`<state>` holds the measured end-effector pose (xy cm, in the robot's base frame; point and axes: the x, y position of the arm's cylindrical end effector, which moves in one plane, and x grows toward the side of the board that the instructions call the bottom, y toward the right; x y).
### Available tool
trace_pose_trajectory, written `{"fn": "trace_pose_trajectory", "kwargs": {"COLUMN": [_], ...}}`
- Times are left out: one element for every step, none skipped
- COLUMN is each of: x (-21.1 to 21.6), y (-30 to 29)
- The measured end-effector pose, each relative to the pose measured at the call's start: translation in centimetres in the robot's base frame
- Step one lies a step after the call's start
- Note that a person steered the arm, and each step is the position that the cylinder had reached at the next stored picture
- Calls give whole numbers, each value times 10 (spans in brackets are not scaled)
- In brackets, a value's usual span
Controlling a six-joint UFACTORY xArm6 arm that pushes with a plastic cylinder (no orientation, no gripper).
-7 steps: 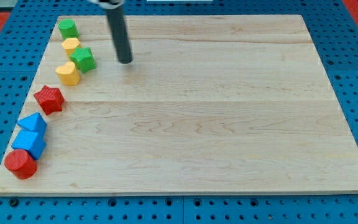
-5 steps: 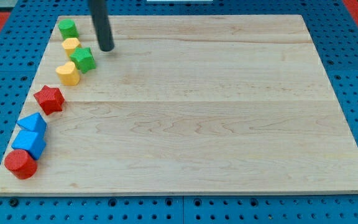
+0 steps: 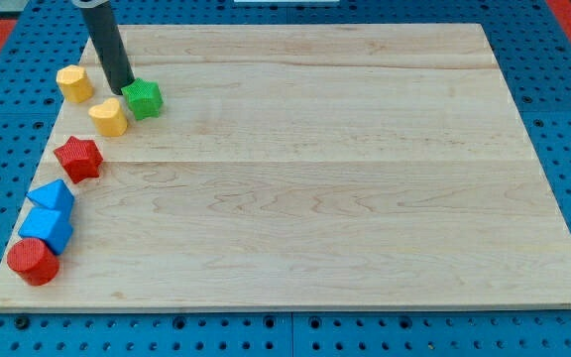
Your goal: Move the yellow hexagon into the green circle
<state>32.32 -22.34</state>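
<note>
The yellow hexagon (image 3: 74, 82) lies at the board's left edge, near the view's top left. My tip (image 3: 120, 90) is just right of it, touching the upper left side of the green star (image 3: 142, 98) and right above the yellow heart (image 3: 109, 116). The dark rod (image 3: 106, 45) slants up to the view's top and crosses the spot where the green circle stood. The green circle does not show; I cannot tell whether it is behind the rod.
A red star (image 3: 78, 157), a blue triangle (image 3: 53, 195), a blue cube (image 3: 46, 229) and a red cylinder (image 3: 33, 262) run down the left edge of the wooden board (image 3: 345, 178). A blue pegboard (image 3: 8, 119) surrounds the board.
My tip has swept left and slightly down. The yellow hexagon has slid left and down to the board's edge. The green star has shifted a little right and down. The green circle no longer shows.
</note>
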Motion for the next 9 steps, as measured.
{"fn": "trace_pose_trajectory", "kwargs": {"x": [11, 31, 37, 24, 9, -17, -24, -21, -25], "y": [-13, -13, -52, -81, -57, -48, -36, -16, 44]}}
